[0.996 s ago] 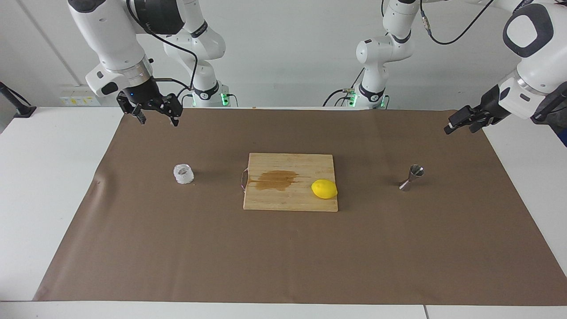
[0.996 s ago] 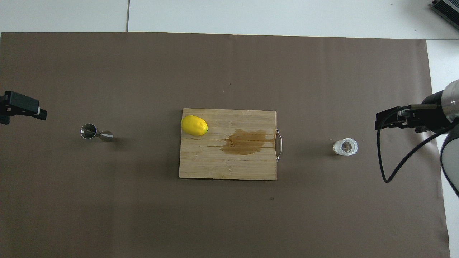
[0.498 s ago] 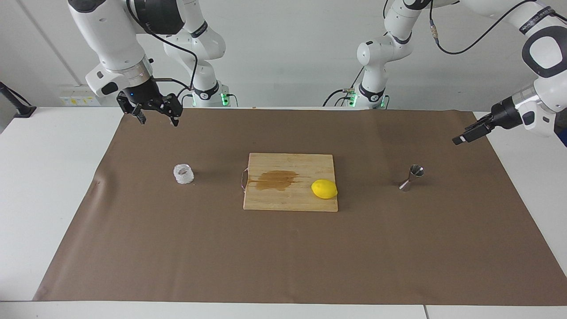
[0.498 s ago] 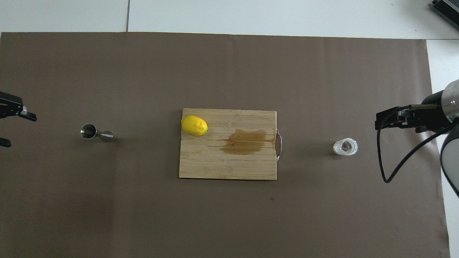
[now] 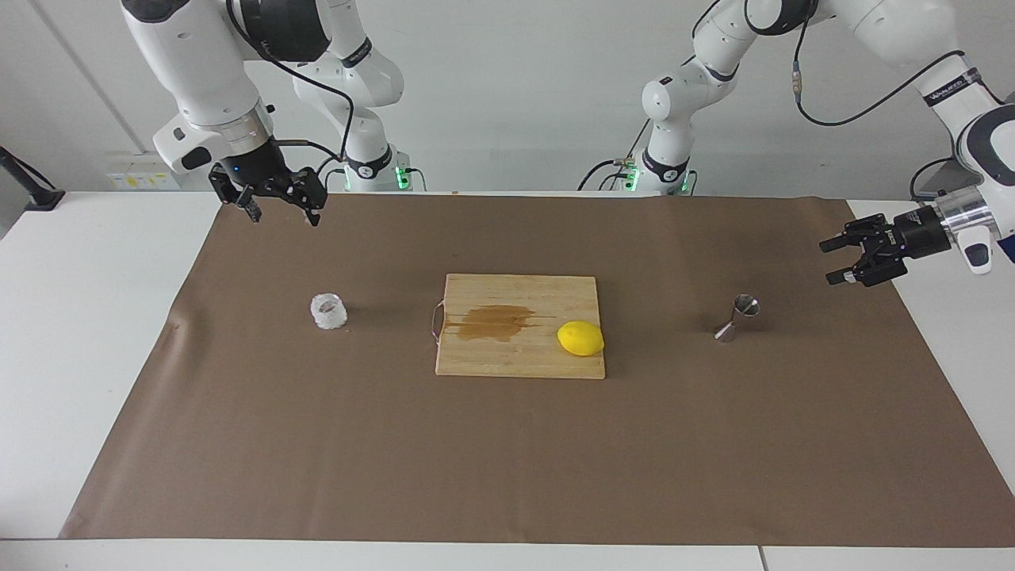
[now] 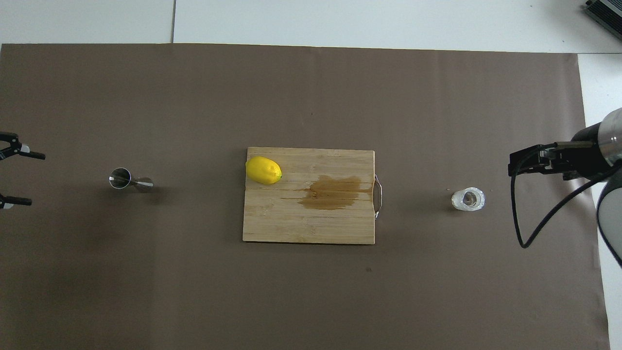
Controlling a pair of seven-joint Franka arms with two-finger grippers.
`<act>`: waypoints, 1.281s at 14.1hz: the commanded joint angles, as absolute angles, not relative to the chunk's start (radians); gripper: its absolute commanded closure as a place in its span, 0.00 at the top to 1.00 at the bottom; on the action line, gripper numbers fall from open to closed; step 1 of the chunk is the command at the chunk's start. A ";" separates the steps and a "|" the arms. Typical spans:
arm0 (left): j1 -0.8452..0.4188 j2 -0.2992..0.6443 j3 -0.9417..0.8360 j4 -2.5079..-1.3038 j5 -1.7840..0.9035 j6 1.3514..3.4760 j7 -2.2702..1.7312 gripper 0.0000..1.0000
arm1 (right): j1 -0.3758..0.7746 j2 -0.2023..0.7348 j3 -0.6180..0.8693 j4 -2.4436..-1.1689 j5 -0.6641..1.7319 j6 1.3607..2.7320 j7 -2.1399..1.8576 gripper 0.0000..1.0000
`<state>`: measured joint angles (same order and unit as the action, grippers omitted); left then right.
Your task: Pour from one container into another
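Wooden cutting board (image 5: 519, 325) mid-table as landmark: crinkled whitish cup (image 5: 328, 311) beside its handle end toward the right arm, steel jigger (image 5: 737, 317) upright toward the left arm's end, lemon (image 5: 580, 339) on the board. Left gripper (image 5: 842, 259), jaws wide and empty, raised just short of the jigger; right gripper (image 5: 282, 208), jaws wide, waiting above the mat near the cup. Best approached level, fingers straddling the jigger's narrow waist, closing gently to avoid tipping.

left gripper (image 5: 838, 261): raised, fingers spread | right gripper (image 5: 281, 212): raised, fingers spread
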<state>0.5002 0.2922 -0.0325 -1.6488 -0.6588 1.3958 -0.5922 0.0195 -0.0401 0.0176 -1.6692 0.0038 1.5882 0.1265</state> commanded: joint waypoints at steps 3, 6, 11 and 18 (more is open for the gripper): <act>0.543 0.351 -0.040 -1.730 -0.791 1.411 -0.737 1.00 | 0.008 -0.052 0.026 -1.677 0.002 1.583 0.141 1.00; 0.543 0.371 -0.040 -1.775 -0.859 1.462 -0.801 1.00 | 0.008 -0.054 0.026 -1.677 0.002 1.583 0.141 1.00; 0.566 0.468 -0.040 -1.839 -1.017 1.473 -0.801 1.00 | 0.008 -0.054 0.026 -1.677 0.002 1.583 0.141 1.00; 0.542 0.500 -0.041 -1.887 -1.058 1.488 -0.743 1.00 | 0.008 -0.054 0.026 -1.677 0.002 1.583 0.141 1.00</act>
<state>0.5533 0.5050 -0.0432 -1.8597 -1.0369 1.4702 -0.7783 0.0195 -0.0401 0.0176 -1.6692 0.0038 1.5882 0.1265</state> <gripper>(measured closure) 0.000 0.000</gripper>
